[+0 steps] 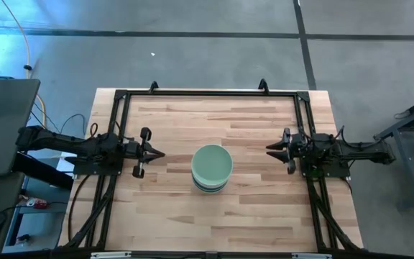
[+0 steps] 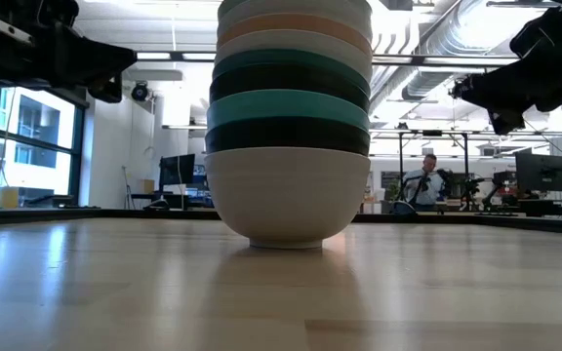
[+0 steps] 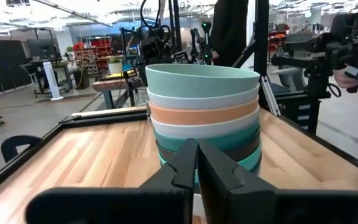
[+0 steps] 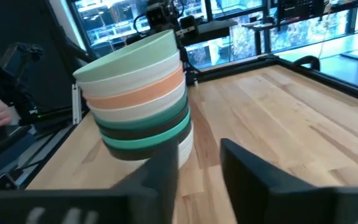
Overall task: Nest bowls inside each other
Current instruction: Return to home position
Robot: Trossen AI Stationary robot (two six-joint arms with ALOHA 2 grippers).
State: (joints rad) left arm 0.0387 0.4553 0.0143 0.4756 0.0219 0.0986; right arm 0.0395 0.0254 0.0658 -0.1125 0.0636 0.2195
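Note:
All the bowls stand nested in one stack (image 1: pixel 211 168) at the table's middle, with the mint green bowl (image 3: pixel 204 79) on top. Below it show white, peach, white, dark green, black and teal bowls. A white bowl (image 2: pixel 287 200) at the bottom rests on the table by its foot. The stack also shows in the right wrist view (image 4: pixel 138 93). My left gripper (image 1: pixel 158 153) is shut and empty, left of the stack and above the table. My right gripper (image 1: pixel 270 150) is open and empty, right of the stack and pointing at it.
A black frame (image 1: pixel 207 93) runs along the table's far edge and both sides. Bare wood lies all around the stack. A person (image 2: pixel 425 180) sits in the room far behind the table.

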